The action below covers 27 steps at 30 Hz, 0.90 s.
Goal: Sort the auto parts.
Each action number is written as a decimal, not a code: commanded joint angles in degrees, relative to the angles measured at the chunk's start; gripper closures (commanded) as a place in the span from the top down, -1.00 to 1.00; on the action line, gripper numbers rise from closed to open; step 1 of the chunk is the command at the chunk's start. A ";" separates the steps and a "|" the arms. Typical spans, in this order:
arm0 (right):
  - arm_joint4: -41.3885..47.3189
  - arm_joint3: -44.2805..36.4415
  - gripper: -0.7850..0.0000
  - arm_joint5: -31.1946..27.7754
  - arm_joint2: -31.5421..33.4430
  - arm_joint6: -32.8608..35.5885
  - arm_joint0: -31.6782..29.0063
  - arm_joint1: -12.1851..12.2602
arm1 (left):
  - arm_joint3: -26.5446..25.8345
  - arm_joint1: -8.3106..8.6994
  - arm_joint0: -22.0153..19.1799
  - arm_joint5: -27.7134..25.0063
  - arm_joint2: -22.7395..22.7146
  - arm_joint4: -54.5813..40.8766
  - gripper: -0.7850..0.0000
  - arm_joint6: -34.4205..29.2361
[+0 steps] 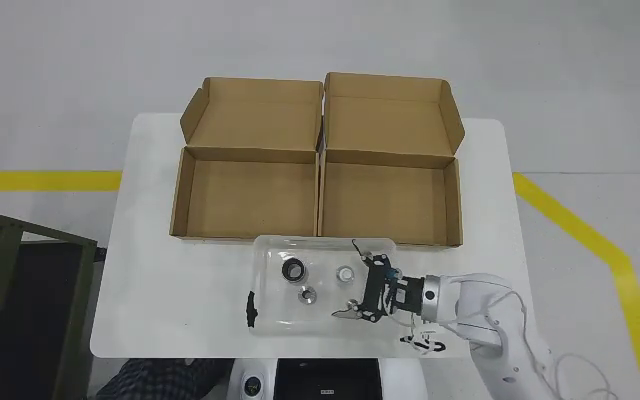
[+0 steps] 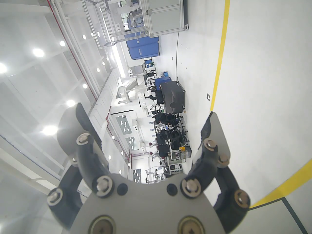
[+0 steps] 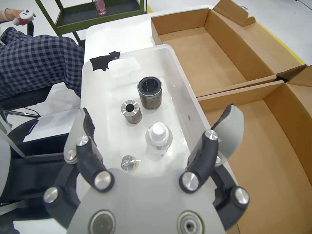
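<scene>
Right claw (image 3: 158,113) spread wide, empty, over clear tray (image 3: 160,46) near white part (image 3: 158,132); left claw (image 2: 146,112) spread, empty.

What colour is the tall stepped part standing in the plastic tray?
The stepped part is white; it shows best in the right wrist view.

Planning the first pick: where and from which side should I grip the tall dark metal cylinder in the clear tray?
Probably from above, across the curved side wall of the dark metal cylinder: it stands upright, bore up. Avoid the small steel cylinder close beside it.
</scene>
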 commanded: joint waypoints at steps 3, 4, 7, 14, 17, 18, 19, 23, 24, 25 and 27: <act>-1.00 0.03 1.00 -0.02 -0.52 1.45 0.10 0.32 | 0.00 0.00 0.00 0.00 0.00 0.00 1.00 0.00; -1.39 0.06 1.00 0.06 -0.61 1.64 0.08 0.40 | 0.00 0.00 0.00 0.00 0.00 0.00 1.00 0.00; -2.91 0.03 1.00 0.14 -0.85 2.22 0.06 0.66 | 0.00 0.00 0.00 0.00 0.00 0.00 1.00 0.00; -5.71 0.18 1.00 0.81 -1.64 2.31 -0.16 1.18 | 0.00 0.00 0.00 0.00 0.00 0.00 1.00 0.00; -6.96 0.69 0.91 1.40 -2.17 2.22 0.06 1.33 | 0.00 0.00 0.00 0.00 0.00 0.00 1.00 0.00; -7.27 0.87 0.87 1.62 -2.37 2.17 0.15 1.38 | 0.00 0.00 0.00 0.00 0.00 0.00 1.00 0.00; -7.76 0.98 0.85 1.84 -2.56 2.22 0.30 1.42 | 0.00 0.00 0.00 0.00 0.00 0.00 1.00 0.00; -9.04 1.80 0.61 2.95 -3.28 2.01 0.76 1.57 | 0.00 0.00 0.00 0.00 0.00 0.00 1.00 0.00; -9.35 2.02 0.58 3.27 -3.55 1.96 0.95 1.61 | 0.00 0.00 0.00 0.00 0.00 0.00 1.00 0.00; -9.49 2.15 0.57 3.39 -3.69 1.92 1.05 1.63 | 0.00 0.00 0.00 0.00 0.00 0.00 1.00 0.00; -9.88 2.57 0.58 3.95 -4.12 1.86 1.35 1.68 | 0.00 0.00 0.00 0.00 0.00 0.00 1.00 0.00</act>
